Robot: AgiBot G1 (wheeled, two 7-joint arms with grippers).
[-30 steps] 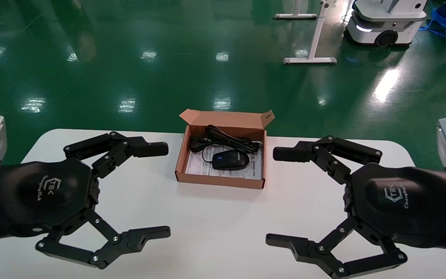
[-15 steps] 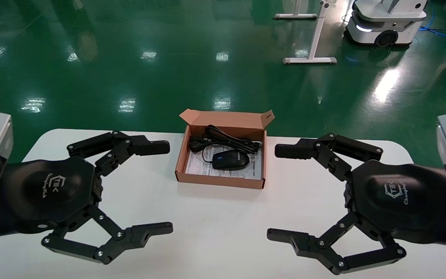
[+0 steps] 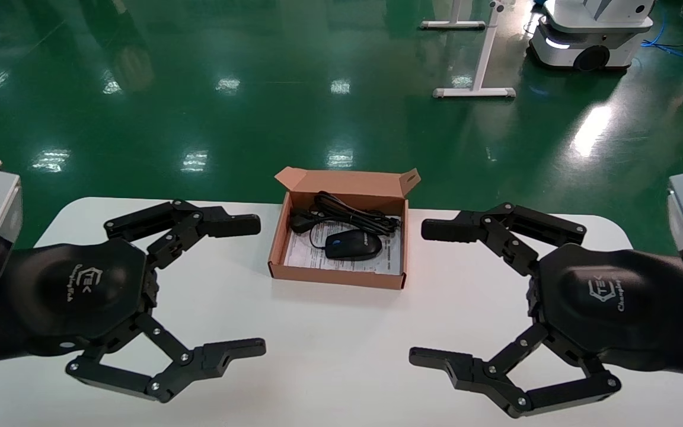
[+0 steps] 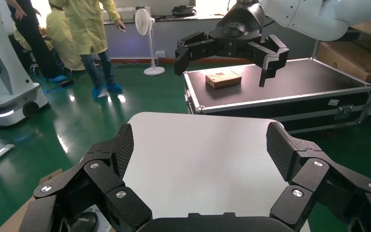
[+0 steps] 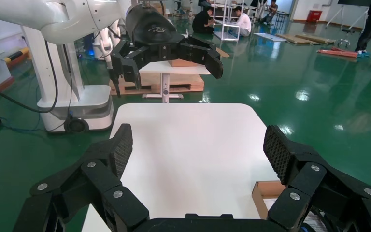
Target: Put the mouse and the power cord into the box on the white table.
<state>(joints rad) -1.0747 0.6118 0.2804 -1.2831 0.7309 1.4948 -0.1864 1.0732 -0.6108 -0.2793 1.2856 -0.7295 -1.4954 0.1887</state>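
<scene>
The brown cardboard box (image 3: 334, 275) stands open at the far middle of the white table (image 3: 329, 350), its lid flap raised at the back. Inside lie the black mouse (image 3: 353, 245) with its blue wheel, on the white sheet, and the coiled power cord (image 3: 350, 216) behind it. My left gripper (image 3: 252, 284) hovers open to the left of the box with nothing between its fingers. My right gripper (image 3: 427, 293) hovers open to the right, also empty. A corner of the box (image 5: 265, 193) shows in the right wrist view, and the mouse (image 4: 84, 221) peeks in the left wrist view.
Green floor lies beyond the table's far edge. A white-legged stand (image 3: 475, 89) and a white mobile robot base (image 3: 590, 35) are far back right. The table in front of the box is bare white surface.
Both grippers have drifted slightly upward in the view, staying open. The box and its contents have not moved.
</scene>
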